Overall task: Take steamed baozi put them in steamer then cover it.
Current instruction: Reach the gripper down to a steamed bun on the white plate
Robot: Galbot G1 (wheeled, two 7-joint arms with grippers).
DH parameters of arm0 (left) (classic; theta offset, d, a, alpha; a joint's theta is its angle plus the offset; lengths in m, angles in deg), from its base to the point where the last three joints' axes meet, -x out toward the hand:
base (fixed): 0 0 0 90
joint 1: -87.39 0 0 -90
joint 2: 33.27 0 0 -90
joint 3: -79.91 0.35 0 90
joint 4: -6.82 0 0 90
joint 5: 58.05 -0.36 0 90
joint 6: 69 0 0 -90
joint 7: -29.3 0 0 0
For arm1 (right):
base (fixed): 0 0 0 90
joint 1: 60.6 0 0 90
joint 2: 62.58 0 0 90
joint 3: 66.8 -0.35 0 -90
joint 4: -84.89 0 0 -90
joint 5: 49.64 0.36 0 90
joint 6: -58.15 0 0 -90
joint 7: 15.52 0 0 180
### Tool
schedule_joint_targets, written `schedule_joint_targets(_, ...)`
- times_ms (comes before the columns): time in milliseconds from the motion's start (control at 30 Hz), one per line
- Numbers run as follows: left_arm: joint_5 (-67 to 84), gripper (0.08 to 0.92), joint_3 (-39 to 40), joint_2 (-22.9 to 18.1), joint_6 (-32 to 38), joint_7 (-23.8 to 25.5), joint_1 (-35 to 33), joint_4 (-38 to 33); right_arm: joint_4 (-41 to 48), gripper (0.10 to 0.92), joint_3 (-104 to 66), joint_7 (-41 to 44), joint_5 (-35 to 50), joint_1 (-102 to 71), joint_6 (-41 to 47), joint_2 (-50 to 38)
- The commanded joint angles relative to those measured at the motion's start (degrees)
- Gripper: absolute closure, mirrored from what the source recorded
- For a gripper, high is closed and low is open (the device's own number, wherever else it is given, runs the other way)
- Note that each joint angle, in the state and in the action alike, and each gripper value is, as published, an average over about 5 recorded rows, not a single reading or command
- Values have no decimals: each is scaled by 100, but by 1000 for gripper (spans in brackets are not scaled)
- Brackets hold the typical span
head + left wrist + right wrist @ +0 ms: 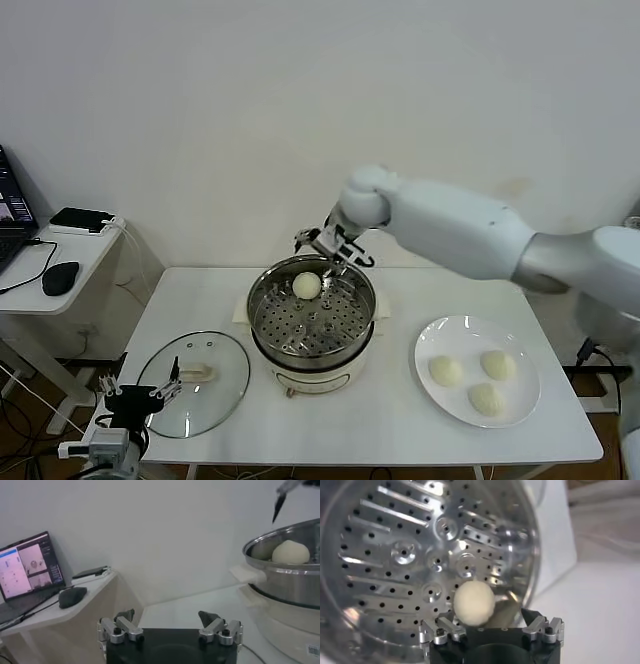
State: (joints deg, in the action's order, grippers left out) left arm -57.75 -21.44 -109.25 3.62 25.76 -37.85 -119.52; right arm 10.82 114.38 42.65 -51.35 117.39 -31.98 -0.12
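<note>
One baozi (306, 286) is sitting on the steamer (312, 318) tray's far side, leaving room for more; three are waiting on the plate (478, 370). Right gripper (334, 250) is hovering just above it, jaws wide, empty. Left gripper (139, 392) is idling wide by the cover (194, 382).

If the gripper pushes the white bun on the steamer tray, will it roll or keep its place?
The bun looks round and smooth, so a push would probably roll it. The steamer tray seems flat with holes, giving little hold, though the wall beside it should stop it. It is likely soft and dents easily.
</note>
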Motion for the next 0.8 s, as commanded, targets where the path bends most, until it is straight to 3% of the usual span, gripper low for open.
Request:
schedule_joint_targets(33, 41, 177, 15, 64, -21, 3, 25, -4, -1407, 203, -392, 460, 651, 73, 1838, -1902)
schedule_joint_targets(233, 72, 177, 120, 201, -97, 21, 151, 41, -1981, 203, -1068, 516, 308, -840, 1955, -3362)
schedule_joint_targets(433, 139, 177, 174, 364, -143, 20, 305, 147, -2241, 203, -2309, 497, -119, -2600, 1846, -4203)
schedule_joint_targets(800, 241, 177, 78, 554, -159, 4, 400, 283, -2229, 203, -2981, 344, -625, -4165, 1717, -4093)
